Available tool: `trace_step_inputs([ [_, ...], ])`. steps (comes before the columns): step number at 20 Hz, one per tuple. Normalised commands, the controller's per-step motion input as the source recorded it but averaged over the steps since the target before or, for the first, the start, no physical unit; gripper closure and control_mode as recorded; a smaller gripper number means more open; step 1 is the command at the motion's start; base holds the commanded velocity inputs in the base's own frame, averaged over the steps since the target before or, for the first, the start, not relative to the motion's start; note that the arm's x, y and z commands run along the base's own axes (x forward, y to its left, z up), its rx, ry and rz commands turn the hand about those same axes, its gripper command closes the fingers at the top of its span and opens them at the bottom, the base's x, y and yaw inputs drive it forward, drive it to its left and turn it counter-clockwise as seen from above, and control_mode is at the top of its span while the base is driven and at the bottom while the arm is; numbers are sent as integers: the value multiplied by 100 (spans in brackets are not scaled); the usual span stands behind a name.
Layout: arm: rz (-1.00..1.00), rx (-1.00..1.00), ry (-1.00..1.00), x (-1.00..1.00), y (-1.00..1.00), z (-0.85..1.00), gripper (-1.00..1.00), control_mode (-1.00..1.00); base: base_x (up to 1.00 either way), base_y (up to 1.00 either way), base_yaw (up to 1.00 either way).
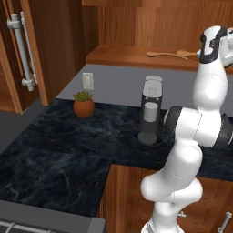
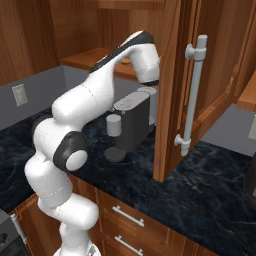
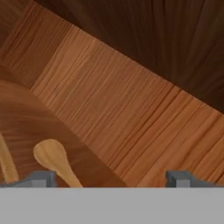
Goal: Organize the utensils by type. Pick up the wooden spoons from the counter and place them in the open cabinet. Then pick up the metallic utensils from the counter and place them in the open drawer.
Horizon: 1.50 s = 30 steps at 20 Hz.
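Two wooden spoons lie on the shelf of the open cabinet (image 1: pixel 132 57); one wooden spoon (image 1: pixel 164 54) is stretched out, and the bowl of a second spoon (image 1: pixel 184 53) rests by my hand. In the hand view, a spoon bowl (image 3: pixel 52 155) and a second handle (image 3: pixel 6 164) lie on the shelf near my left fingertip (image 3: pixel 41 178). My gripper (image 3: pixel 109 179) is open above the shelf with nothing between its fingers. The black counter (image 1: pixel 59 159) lies below. The metallic utensils and the open drawer are out of view.
A grey coffee machine (image 1: pixel 150 109) stands on the counter under the cabinet, and a small potted plant (image 1: pixel 83 105) stands to its left. The cabinet doors with silver bar handles (image 1: pixel 22 50) (image 2: pixel 192 90) swing out on both sides. Shut drawers (image 2: pixel 127 216) sit below the counter.
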Motion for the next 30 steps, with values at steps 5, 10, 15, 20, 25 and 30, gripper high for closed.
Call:
trace_step_inputs([
  [5,-7,0,-13,-48,44,3,-100,-100,0,0,0],
  [10,-8,-4,4,-37,29,36,-100,-100,0,0,0],
  [15,-7,-5,20,-63,5,23,-100,-100,0,0,0],
  [20,-17,4,43,-81,0,19,-100,-100,0,0,0],
  [25,-12,18,43,-68,9,47,-100,-100,0,0,0],
  [30,-6,20,38,-67,7,59,-100,-100,0,0,0],
])
